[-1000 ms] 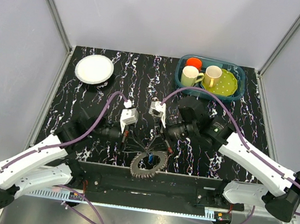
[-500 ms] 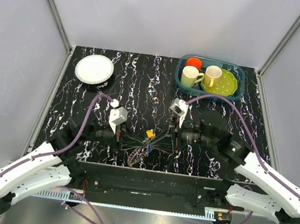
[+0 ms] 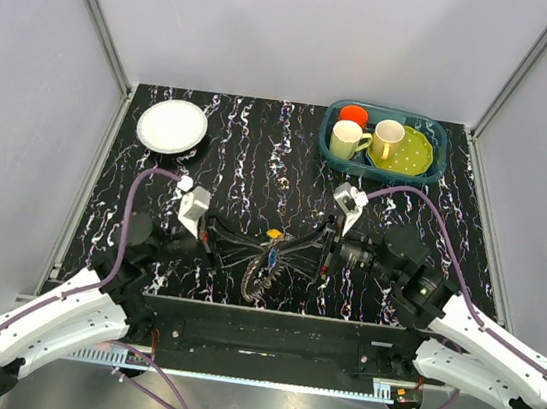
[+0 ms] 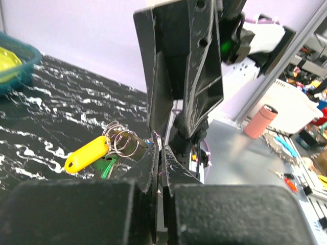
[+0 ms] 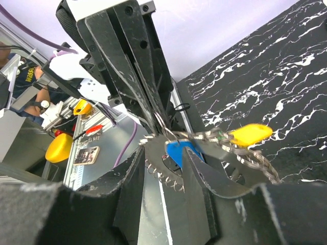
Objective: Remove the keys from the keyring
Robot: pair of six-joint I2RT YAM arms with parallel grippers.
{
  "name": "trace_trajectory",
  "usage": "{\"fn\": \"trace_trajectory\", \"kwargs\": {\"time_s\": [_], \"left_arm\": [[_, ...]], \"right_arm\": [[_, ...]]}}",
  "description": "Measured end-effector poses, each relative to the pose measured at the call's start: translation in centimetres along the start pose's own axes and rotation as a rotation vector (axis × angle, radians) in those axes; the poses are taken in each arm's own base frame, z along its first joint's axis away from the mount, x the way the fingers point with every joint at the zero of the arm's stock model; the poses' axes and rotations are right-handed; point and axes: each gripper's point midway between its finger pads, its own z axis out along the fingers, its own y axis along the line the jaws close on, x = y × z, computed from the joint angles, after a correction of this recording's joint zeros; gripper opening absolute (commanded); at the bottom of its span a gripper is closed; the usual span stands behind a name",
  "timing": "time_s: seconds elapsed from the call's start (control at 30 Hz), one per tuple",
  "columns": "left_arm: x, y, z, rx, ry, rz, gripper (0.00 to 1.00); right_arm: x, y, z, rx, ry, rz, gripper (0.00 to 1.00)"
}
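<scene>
My left gripper (image 4: 159, 153) pinches the keyring (image 5: 166, 130); my right gripper (image 5: 162, 153) stands part-spread around the keys (image 3: 255, 281), frame centre. Expect light, stiff, slippery metal: grasp one key's flat head.

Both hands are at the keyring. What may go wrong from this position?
1. The left hand pinches only the thin keyring wire; the weight of the many keys may pull it out.
2. The right hand has its jaws apart around the keys, so it may close on several together, or on the yellow tag.
3. The bunch is close to the table's near edge; if dropped, it might fall off.
</scene>
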Motion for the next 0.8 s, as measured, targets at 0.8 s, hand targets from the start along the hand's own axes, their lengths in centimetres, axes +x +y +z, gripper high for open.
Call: {"fn": "trace_trajectory", "kwargs": {"time_s": [0.8], "left_arm": [[-3.1, 0.3, -0.1, -0.054, -0.133, 0.001, 0.00]], "right_arm": [[0.8, -1.1, 2.2, -0.083, -0.046, -0.096, 0.57]]}}
